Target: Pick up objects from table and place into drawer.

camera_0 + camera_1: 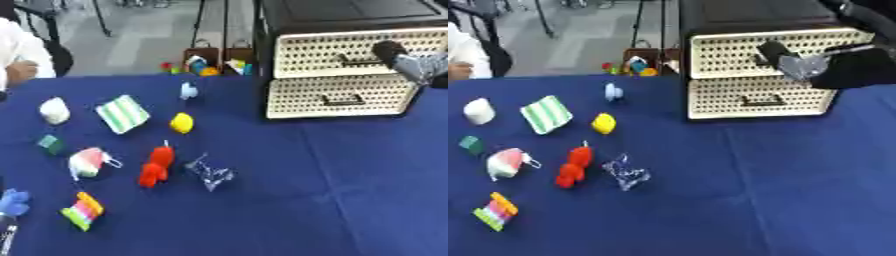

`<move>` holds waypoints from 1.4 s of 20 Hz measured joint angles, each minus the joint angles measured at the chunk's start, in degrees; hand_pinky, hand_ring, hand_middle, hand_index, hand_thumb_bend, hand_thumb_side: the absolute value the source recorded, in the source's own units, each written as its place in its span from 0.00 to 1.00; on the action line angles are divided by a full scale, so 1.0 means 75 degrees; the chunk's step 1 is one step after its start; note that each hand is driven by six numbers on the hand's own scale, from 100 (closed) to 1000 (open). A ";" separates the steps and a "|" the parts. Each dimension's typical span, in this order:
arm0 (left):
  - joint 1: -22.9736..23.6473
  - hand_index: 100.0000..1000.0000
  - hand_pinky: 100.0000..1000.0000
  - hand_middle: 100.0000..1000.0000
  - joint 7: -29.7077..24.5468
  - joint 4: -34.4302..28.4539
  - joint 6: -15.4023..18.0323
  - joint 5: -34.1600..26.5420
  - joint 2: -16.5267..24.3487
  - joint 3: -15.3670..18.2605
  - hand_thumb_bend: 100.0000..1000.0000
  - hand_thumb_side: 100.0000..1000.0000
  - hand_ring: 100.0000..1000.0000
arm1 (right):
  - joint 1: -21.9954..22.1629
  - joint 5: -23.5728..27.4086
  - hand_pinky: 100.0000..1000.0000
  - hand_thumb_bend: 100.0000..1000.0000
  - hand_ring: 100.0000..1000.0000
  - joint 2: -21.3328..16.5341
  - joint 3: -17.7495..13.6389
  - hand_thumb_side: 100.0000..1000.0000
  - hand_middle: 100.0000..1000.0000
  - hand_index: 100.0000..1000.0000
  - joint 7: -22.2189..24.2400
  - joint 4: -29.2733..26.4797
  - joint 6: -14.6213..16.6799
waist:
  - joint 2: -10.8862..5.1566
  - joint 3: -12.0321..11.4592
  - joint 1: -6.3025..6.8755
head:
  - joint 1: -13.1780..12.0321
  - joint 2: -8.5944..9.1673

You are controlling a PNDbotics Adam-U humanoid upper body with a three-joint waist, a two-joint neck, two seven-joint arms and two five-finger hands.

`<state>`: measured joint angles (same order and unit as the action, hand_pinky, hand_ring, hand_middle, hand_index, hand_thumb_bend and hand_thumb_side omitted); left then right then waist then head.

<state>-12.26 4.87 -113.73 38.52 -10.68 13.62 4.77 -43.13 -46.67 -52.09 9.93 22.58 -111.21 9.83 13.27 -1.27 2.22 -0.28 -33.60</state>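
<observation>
Two drawers point(763, 85) are seen in the cabinet point(350, 15) at the far right of the blue surface point(306, 200), and both appear shut. The right hand point(794, 62) is held in the air well in front of the upper drawer, away from its dark handle point(359, 61).

Nothing has yet been lifted. The objects lie well apart from the cabinet on the left half of the surface: a red toy point(156, 167), a yellow piece point(181, 122), a green-striped cloth point(122, 114), a white lump point(54, 110), a clear crumpled wrapper point(210, 172), a rainbow block point(84, 211), a small teal cube point(51, 144), a pale blue piece point(188, 90) and a pink-and-white pouch point(89, 162). Something blue at the lower left edge is taken to be the left hand point(12, 202); its fingers cannot be made out.

Several failures are to be feared. If the handle is missed or only brushed, the drawer would stay shut and the fingers would slip off. If it is pulled off-axis, the light cabinet could be dragged or tipped forward across the cloth. If the drawer is opened only partly, objects could later be dropped against its front. The thin wrapper and flat cloth are judged likeliest to be fumbled.
</observation>
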 measured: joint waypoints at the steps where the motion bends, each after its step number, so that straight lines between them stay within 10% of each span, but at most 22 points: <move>1: 0.0000 0.88 0.60 0.72 0.0000 0.0000 0.0000 -0.0007 0.0000 0.0000 0.09 0.81 0.77 | -0.0035 0.0069 0.53 0.19 0.65 0.0002 0.0009 0.83 0.00 0.83 0.0101 0.0035 0.0052 | -0.0006 0.0001 0.0000 | -0.0001 0.0002; 23: 0.0000 0.88 0.59 0.72 -0.0025 0.0000 -0.0018 -0.0047 0.0000 -0.0002 0.09 0.82 0.78 | -0.0086 0.0991 0.49 0.13 0.56 0.0005 -0.0057 0.67 0.00 0.89 0.1980 0.0162 0.0254 | -0.0026 -0.0032 -0.0010 | -0.0040 0.0047; 28: 0.0000 0.88 0.59 0.72 -0.0037 0.0000 -0.0030 -0.0047 0.0000 -0.0004 0.08 0.83 0.78 | -0.0148 0.0919 0.42 0.25 0.53 0.0074 -0.0019 0.63 0.00 0.90 0.2254 0.0338 0.0221 | -0.0016 -0.0065 -0.0029 | -0.0039 0.0064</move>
<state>-12.26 4.59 -113.73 38.29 -11.03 13.62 4.74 -44.24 -39.77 -51.54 9.79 39.48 -108.68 11.49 13.15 -1.75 2.01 -0.57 -33.12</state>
